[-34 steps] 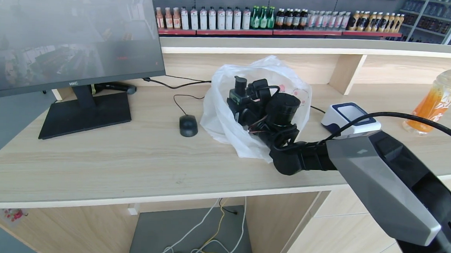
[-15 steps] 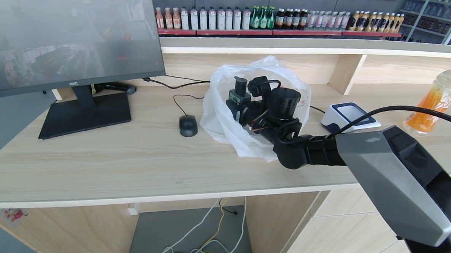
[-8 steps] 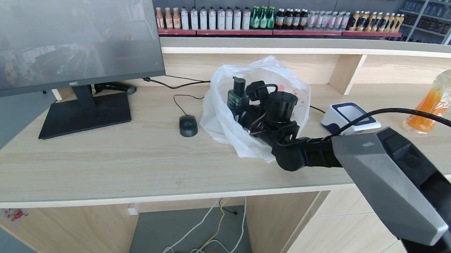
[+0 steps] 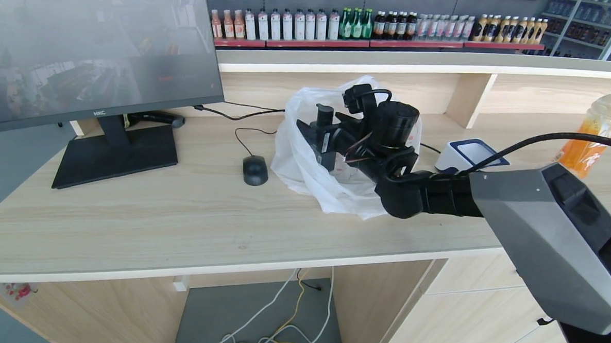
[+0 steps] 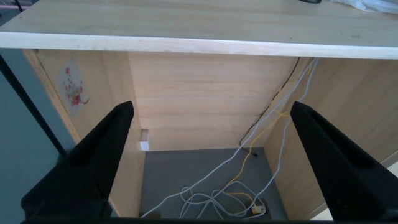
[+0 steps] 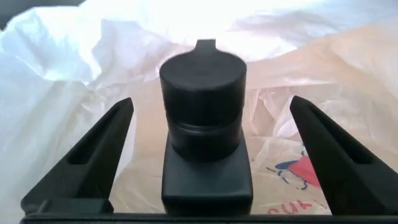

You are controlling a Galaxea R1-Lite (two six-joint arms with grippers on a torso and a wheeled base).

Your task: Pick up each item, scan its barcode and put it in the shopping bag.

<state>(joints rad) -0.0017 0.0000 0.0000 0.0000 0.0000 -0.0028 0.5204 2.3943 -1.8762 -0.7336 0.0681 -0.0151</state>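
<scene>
**Fingers (image 6: 102,155) of the right gripper (image 6: 211,104) being held wide apart around a black bottle (image 6: 205,93) in the shopping bag (image 6: 56,74)**

Head view: the right gripper (image 4: 317,136) is being held at the mouth of the white shopping bag (image 4: 305,166) on the counter (image 4: 154,221). Much of it is being hidden by its own wrist. The black bottle (image 4: 324,114) is being shown only in part, upright inside the bag. An orange drink bottle (image 4: 593,132) is being cut off at the frame edge and crossed by a black cable (image 4: 544,138). A scanner (image 4: 468,154) is being shown beside the bag on the robot's right. A mouse (image 4: 255,170) and a monitor (image 4: 84,43) are being shown on its left.

Left wrist view: the left gripper (image 5: 210,107) is being held below the counter's edge, its fingers spread wide with nothing between them. Wires (image 5: 230,186) are being shown on the floor beyond.

Right wrist view: gaps are being left between each finger and the bottle's round cap. The bottle's lower body is being cut off by the frame.
</scene>
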